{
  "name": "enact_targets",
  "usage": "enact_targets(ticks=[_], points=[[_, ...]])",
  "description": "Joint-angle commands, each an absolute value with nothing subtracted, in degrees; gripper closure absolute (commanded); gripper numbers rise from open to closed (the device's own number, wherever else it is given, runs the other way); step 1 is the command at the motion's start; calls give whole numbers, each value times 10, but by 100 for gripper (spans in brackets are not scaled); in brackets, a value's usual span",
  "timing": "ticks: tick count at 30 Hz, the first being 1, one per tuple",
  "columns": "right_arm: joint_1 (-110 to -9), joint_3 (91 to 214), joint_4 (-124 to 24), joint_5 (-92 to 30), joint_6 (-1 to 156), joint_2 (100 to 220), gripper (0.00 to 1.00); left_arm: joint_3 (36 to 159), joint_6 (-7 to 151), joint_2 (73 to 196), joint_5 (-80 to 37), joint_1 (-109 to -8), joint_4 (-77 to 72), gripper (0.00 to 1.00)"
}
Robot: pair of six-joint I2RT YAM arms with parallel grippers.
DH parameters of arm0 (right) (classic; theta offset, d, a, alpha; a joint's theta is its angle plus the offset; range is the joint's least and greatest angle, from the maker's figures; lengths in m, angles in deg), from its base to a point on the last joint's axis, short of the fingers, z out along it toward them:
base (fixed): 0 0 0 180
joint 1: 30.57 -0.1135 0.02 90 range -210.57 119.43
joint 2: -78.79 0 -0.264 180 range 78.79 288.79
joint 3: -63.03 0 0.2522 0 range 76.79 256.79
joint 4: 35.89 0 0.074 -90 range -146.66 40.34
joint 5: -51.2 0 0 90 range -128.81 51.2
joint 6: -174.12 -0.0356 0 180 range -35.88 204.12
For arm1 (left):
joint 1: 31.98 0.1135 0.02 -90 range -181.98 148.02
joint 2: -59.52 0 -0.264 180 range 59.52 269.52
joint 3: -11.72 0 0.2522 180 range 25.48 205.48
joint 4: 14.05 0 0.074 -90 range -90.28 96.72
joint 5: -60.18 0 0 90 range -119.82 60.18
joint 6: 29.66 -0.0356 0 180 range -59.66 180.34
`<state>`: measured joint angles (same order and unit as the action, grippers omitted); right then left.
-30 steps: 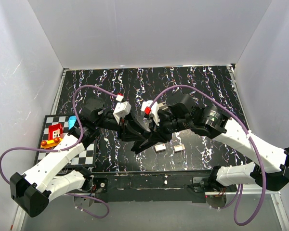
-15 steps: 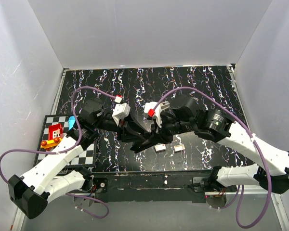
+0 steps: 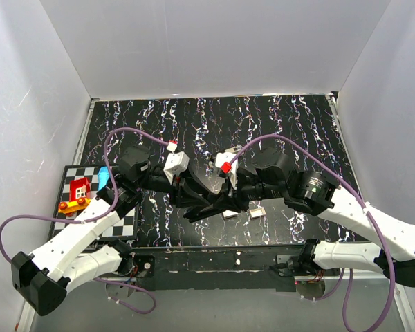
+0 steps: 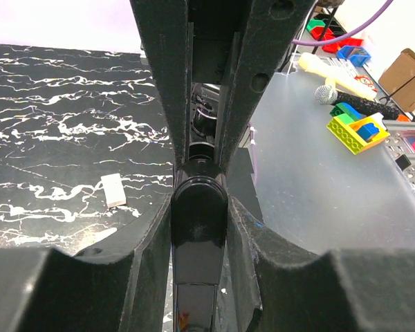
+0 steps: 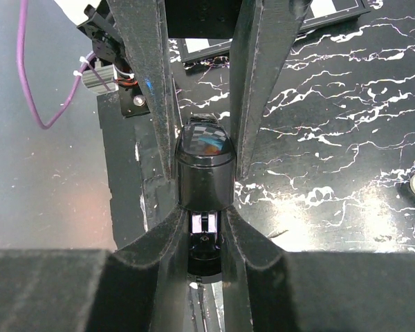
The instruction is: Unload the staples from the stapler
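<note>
Squarely in the lower middle of the top view, the stapler (image 3: 209,205) is held with its long axis running left to right. The left pincer (image 4: 199,214) and right pincer (image 5: 206,218) each clamp one end, equally near. Two whitish blocks (image 3: 229,214) lie just beside it, and the desk (image 3: 277,124) opens toward the upper frame.

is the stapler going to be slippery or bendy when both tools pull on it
Likely rigid: the stapler has a hard-looking shell, gripped at each end by the left tool and right tool. Its glossy surface mirrors the surroundings, so it may slide in the grip under a pull.
</note>
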<state>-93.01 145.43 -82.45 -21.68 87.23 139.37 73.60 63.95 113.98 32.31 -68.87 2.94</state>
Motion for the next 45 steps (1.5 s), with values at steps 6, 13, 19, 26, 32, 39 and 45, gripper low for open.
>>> enact_targets(ticks=[6, 13, 19, 26, 32, 39, 45], points=[[-931, 1411, -858, -205, 857, 1372, 99, 738, 638, 1084, 289, -678, 5, 100], [-931, 1368, -836, -200, 830, 1358, 99, 736, 640, 1072, 268, -678, 1, 100], [-931, 1348, -830, -196, 817, 1348, 99, 732, 639, 1063, 254, -678, 1, 100], [-931, 1320, -813, -190, 803, 1338, 99, 731, 638, 1050, 234, -678, 1, 100], [-931, 1296, -795, -182, 790, 1334, 99, 728, 639, 1040, 223, -678, -17, 100], [-932, 1272, -779, -171, 774, 1333, 99, 723, 641, 1029, 202, -677, -22, 100], [-935, 1248, -751, -162, 752, 1331, 99, 721, 640, 1021, 188, -677, -24, 100]])
